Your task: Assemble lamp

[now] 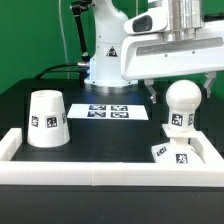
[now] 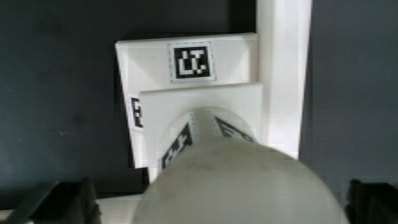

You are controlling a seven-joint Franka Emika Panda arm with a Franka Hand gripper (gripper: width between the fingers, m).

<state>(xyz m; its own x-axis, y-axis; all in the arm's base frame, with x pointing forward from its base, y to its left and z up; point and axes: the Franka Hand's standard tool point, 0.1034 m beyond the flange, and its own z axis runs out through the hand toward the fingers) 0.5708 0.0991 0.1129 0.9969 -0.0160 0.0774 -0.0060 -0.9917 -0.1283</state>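
The ball-topped bulb [image 1: 182,104] stands upright on the small blocky base [image 1: 163,154] at the exterior view's right, close to the corner of the white frame. In the wrist view the bulb [image 2: 231,175] fills the foreground over the base [image 2: 192,95]. My gripper [image 1: 178,93] hangs over the bulb's ball, open, with one finger on each side. In the wrist view the gripper [image 2: 217,205] shows dark fingertips [image 2: 63,200] that stand apart from the bulb's sides. The large cone shade [image 1: 45,118] stands alone at the exterior view's left.
The marker board [image 1: 108,111] lies flat at the back middle of the dark table. A white frame wall [image 1: 100,165] runs along the front and up both sides; it also shows in the wrist view [image 2: 285,50] next to the base. The robot's base [image 1: 105,60] stands behind.
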